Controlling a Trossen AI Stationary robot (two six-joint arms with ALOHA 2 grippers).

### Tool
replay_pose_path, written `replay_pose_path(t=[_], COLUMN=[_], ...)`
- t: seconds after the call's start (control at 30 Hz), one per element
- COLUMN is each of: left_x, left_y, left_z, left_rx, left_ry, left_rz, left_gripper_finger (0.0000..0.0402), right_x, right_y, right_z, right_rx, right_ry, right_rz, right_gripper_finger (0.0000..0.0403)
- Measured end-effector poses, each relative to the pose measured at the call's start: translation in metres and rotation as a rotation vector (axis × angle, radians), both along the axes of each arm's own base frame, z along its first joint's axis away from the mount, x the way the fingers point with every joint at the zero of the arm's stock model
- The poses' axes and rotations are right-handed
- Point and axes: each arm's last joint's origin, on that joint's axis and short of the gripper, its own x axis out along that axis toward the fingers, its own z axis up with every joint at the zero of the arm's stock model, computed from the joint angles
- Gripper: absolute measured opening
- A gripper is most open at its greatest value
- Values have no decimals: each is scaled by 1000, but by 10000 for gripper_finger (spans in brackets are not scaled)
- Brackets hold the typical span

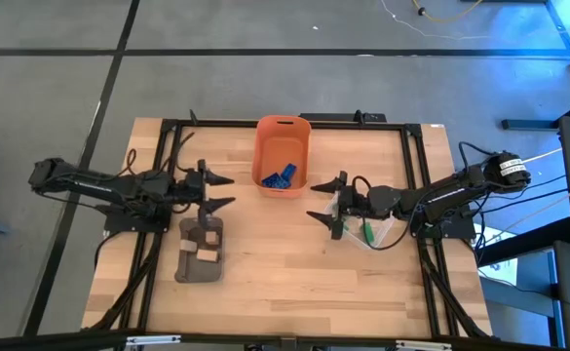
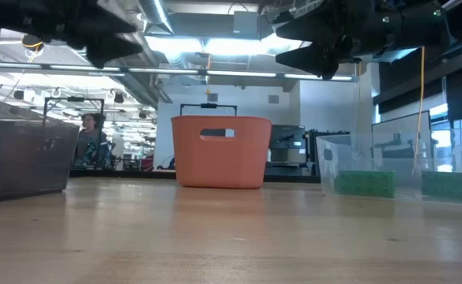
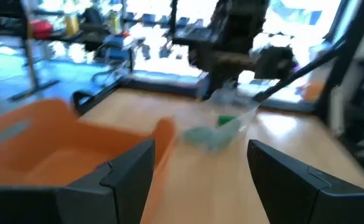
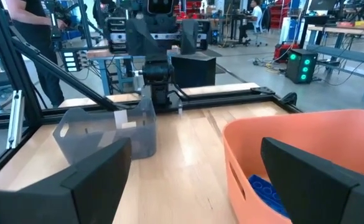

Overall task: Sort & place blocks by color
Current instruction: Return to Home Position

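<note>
Left gripper (image 1: 228,191): fingers apart, holding nothing, raised above the table (image 1: 294,278).
Right gripper (image 1: 316,201): fingers likewise spread and empty, its tips facing the left gripper's across the middle of the table.
Blue blocks (image 1: 278,177): inside the orange bin (image 1: 283,121), ahead of both sets of fingertips and off to one side, between the two.
Tan blocks (image 1: 208,255): in the dark tray (image 1: 185,269), just beside the left gripper on its near-edge side.
Green blocks (image 1: 368,232): in the clear bin (image 1: 390,232), under the right wrist, behind its fingertips.
Stage: no loose block shows on the bare wood, so the sorting looks finished and only the pull-back seems left.
Risk, right arm: retracting low could catch the clear bin's wall, since the arm passes right over it, and drag or tip it.
Risk, left arm: a dipping swing could clip the dark tray's rim and jolt the tan blocks.
</note>
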Motion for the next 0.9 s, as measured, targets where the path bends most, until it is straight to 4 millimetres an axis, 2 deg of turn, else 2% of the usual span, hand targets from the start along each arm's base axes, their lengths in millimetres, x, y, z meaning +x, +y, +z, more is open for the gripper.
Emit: replay_pose_path(t=[0.2,0.3,0.4,0.5,0.73,0.9], left_x=[-27,-36,-42,-48,-51,-50], left_y=[6,7,8,8,9,8], left_z=[-5,-25,-39,-46,-57,-63], left_rx=[19,23,25,38,43,37], left_ry=[27,4,-53,-97,-88,-73], left_rz=[106,106,114,116,132,108], left_gripper_finger=[243,224,191,149,14,2], right_x=[-1,-1,-1,-1,-1,-1], right_y=[0,0,0,0,0,0], right_z=[-6,-6,-5,-5,-5,-5], right_rx=[36,40,41,41,44,44], right_ry=[53,51,48,47,46,46], right_rz=[-5,-5,-5,-5,-5,-5], right_gripper_finger=[358,358,358,358,358,358])
